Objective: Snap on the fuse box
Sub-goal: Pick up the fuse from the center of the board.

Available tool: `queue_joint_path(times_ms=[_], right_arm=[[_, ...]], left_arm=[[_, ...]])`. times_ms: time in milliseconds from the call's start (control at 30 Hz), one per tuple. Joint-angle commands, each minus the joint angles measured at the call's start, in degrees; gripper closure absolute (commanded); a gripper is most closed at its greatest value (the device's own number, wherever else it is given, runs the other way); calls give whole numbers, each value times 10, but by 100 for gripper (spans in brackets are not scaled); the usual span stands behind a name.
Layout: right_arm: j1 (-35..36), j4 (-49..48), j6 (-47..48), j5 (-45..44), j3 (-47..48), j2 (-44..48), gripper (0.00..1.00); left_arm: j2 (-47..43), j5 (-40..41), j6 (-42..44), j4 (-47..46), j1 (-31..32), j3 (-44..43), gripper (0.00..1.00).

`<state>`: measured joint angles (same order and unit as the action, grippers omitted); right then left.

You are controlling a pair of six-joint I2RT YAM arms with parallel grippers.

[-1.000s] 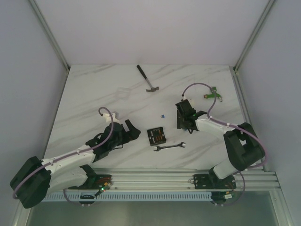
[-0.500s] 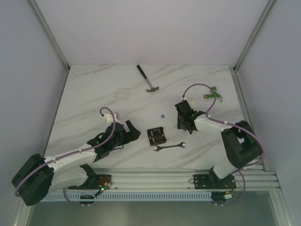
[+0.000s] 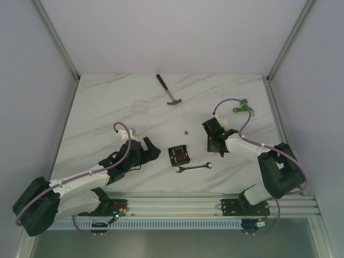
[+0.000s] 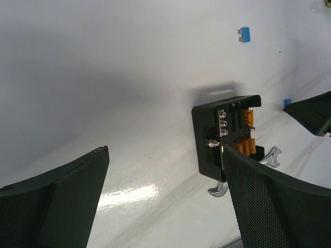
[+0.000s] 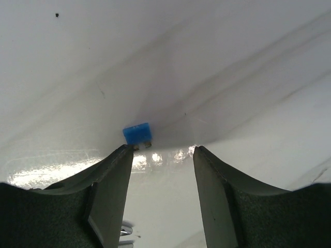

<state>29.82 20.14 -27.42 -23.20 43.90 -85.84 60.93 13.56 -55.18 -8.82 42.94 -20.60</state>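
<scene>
What worries me most is that the small square black plastic fuse box [image 3: 179, 155], its rows of orange fuses showing, sits free on the smooth white marbled table [image 3: 107, 118] with nothing bracing it. Any off-centre push to snap a part down would, I judge, skate or spin it rather than seat anything. The slim silver open-ended wrench [image 3: 193, 167], just beside it at its 5 o'clock, is there to be knocked or ridden up on. My left gripper [image 4: 164, 155] is spread as wide as it goes and holds nothing; if I close unevenly from here, one pad could land on the metal studs or the fuses instead of the box's walls. My right gripper [image 5: 163, 151] stands about half open with nothing between its fingers. A tiny loose blue fuse [image 5: 137, 133] lies right at one fingertip, touching or not I cannot tell, so a careless sweep could flick it away. Taking the overhead view as a dial with 12 at the far edge, the fuse box lies near my left gripper, between its 3 and 4 o'clock, and at about 8 o'clock of my right. Through my left wrist camera it is ahead toward 2 o'clock, its near corner hidden behind my finger there.
</scene>
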Motion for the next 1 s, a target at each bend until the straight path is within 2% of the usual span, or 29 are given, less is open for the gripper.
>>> queue_joint_path(times_ms=[0,167,400,600,967], right_arm=[[-1,8,11,13,-2,27,42],[-2,-13,37,44,22,9,45],[-24,-6,80,89,44,-20,58],[-37,-2,104,117,52,-20,60],[-50,0,115,117,56,-55,62]], left_arm=[[-14,5,5,8,-1,0,0],[-14,0,6,8,-1,-2,0],[-25,-1,6,9,-1,3,0],[-23,1,7,9,-1,1,0],[-15,-2,6,8,-1,-2,0]])
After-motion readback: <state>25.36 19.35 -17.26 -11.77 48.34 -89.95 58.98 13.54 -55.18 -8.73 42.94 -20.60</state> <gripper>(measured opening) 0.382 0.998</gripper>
